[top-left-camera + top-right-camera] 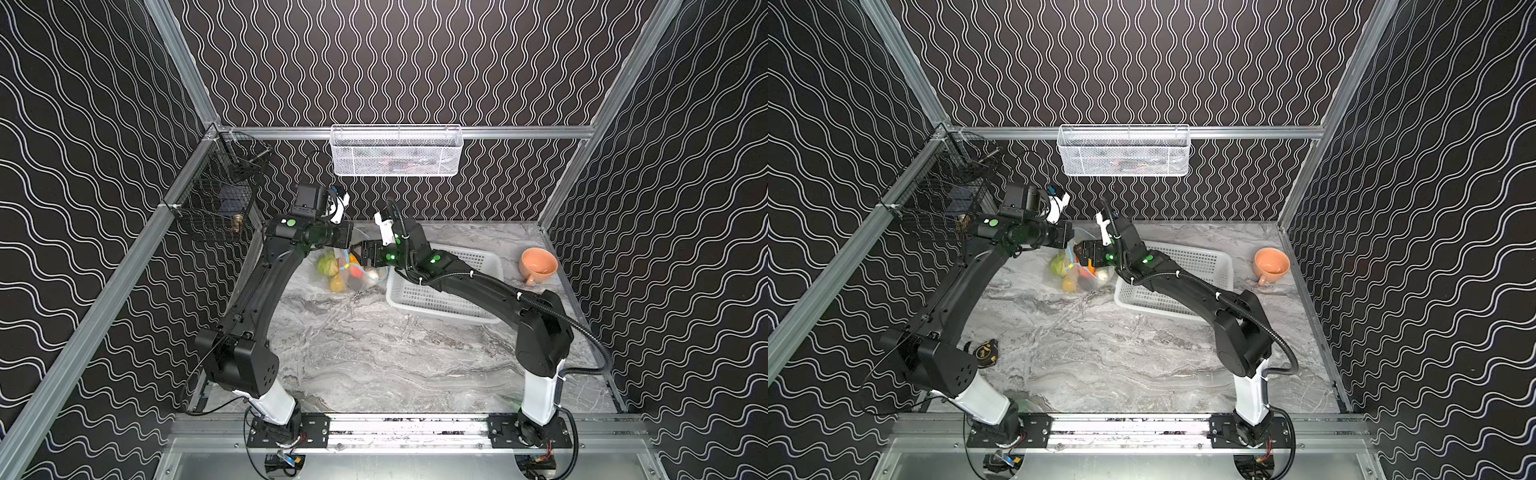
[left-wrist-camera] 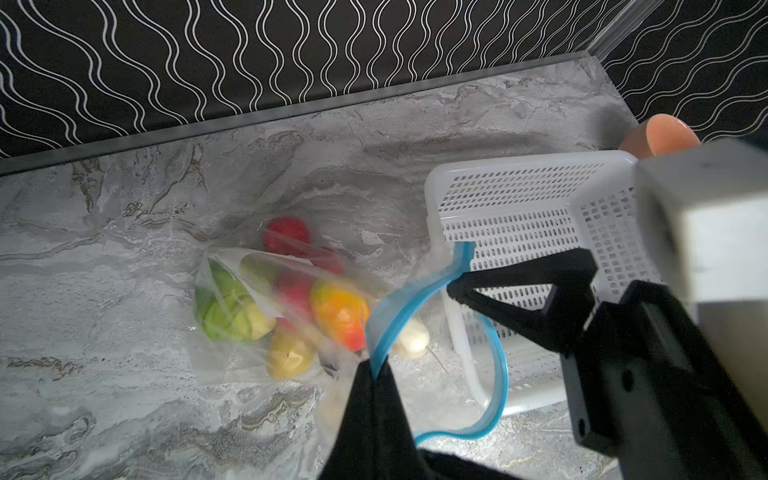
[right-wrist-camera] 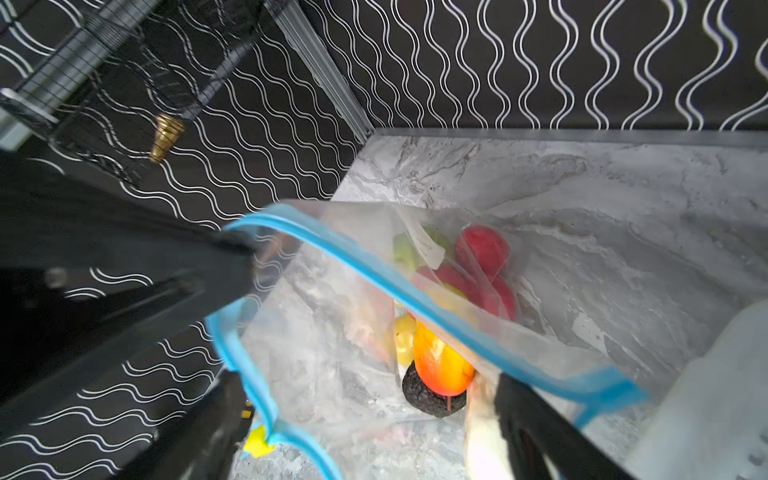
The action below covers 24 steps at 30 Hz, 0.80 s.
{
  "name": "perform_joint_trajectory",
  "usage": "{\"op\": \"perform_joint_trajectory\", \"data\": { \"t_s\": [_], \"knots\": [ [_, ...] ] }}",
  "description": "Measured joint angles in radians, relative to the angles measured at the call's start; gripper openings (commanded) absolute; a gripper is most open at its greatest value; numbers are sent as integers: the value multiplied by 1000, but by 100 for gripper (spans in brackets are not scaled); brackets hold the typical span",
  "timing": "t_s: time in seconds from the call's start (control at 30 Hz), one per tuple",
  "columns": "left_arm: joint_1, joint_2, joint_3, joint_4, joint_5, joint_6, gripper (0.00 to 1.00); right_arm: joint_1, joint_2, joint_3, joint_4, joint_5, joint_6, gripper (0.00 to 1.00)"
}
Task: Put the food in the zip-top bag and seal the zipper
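The clear zip-top bag [image 2: 257, 299] lies on the marble top at the back, with its mouth lifted. My left gripper [image 2: 376, 370] is shut on the light-blue zipper [image 2: 411, 291]. The mouth gapes wide, and a yellow tab [image 3: 257, 442] shows at one end of the zipper. Inside lie the green melon [image 2: 226, 307], strawberries [image 3: 482, 249], lemon [image 2: 289, 353], mango [image 3: 440, 365] and dark avocado [image 3: 432, 399]. My right gripper [image 3: 374, 415] stands open at the mouth. The white radish [image 3: 482, 436] lies in the bag, below its fingers. In both top views the two grippers meet above the bag [image 1: 353, 274].
A white perforated basket [image 1: 444, 299] stands just right of the bag, under my right arm. An orange cup [image 1: 538, 264] sits at the back right. A white mesh basket [image 1: 395, 151] hangs on the back rail and a black wire basket [image 1: 216, 199] on the left rail. A tape measure [image 1: 984, 353] lies near the left arm.
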Motion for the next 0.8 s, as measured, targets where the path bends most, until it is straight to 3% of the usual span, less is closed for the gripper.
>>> {"op": "perform_joint_trajectory", "data": {
  "t_s": [0.27,0.5,0.67,0.8],
  "knots": [
    [3,-3,-8,2,2,0,0,1,-103,-88,50,53,-87,99],
    [4,-3,3,0,10,1,0,23,-129,-65,14,235,-180,99],
    [4,-5,-8,0,10,4,0,21,-178,-140,82,363,-233,99],
    [4,-8,-11,0,-8,17,0,23,-203,-198,138,330,-344,99]
  ]
}}
